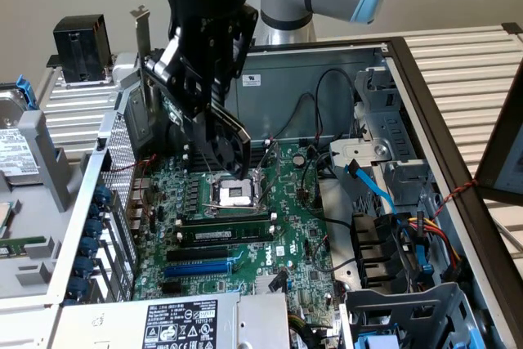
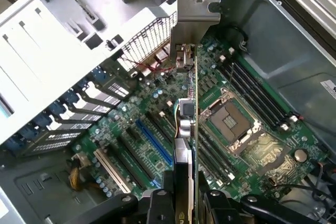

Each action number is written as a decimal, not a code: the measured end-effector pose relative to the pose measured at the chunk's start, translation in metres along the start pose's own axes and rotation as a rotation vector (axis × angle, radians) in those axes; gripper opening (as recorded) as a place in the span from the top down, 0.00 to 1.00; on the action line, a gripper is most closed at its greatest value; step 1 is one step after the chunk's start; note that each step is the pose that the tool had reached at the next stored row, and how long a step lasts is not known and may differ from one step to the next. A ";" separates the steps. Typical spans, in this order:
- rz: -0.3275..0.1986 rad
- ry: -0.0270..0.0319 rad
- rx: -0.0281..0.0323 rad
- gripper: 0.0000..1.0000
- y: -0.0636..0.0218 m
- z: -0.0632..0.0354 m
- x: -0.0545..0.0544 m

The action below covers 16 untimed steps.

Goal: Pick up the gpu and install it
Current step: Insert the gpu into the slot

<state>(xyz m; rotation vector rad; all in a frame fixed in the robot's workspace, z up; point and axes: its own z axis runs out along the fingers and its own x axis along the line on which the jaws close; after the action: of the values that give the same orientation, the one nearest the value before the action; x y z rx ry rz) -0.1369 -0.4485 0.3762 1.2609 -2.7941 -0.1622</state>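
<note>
Right now the gripper hangs inside the open computer case, its fingers pinching the gpu from both sides. In the wrist view the gpu appears edge-on, with its metal end bracket at the far end toward the case's perforated rear wall. The card is held above the green motherboard, over the area between the blue slot and the CPU socket. Whether its edge touches any slot cannot be told.

Green motherboard, blue slot, black claw, silver-bracketed gpu
</note>
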 end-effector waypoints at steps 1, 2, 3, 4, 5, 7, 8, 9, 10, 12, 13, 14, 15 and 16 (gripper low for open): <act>-0.017 0.0021 0.0003 0.73 0.0000 0.0000 0.000; -0.035 0.0043 0.0007 0.73 0.0000 0.0000 0.000; -0.053 0.0067 0.0012 0.73 0.0000 0.0001 0.000; -0.071 0.0089 0.0016 0.73 -0.0001 0.0000 0.000; -0.090 0.0112 0.0021 0.73 -0.0001 0.0001 0.000; -0.125 0.0153 0.0033 0.73 -0.0001 0.0001 0.000; -0.144 0.0175 0.0040 0.73 -0.0001 0.0001 0.000; -0.161 0.0194 0.0047 0.73 -0.0001 0.0002 0.000; -0.180 0.0214 0.0056 0.73 -0.0001 0.0002 0.000; -0.217 0.0249 0.0078 0.73 0.0000 0.0002 0.000; -0.234 0.0264 0.0093 0.73 0.0000 0.0002 0.000; -0.252 0.0277 0.0111 0.73 0.0000 0.0002 0.000; -0.271 0.0291 0.0128 0.73 -0.0001 0.0002 0.000; -0.288 0.0304 0.0144 0.73 0.0000 0.0002 0.000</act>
<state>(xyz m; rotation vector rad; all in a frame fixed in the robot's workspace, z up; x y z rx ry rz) -0.1369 -0.4485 0.3760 1.6492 -2.5787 -0.1370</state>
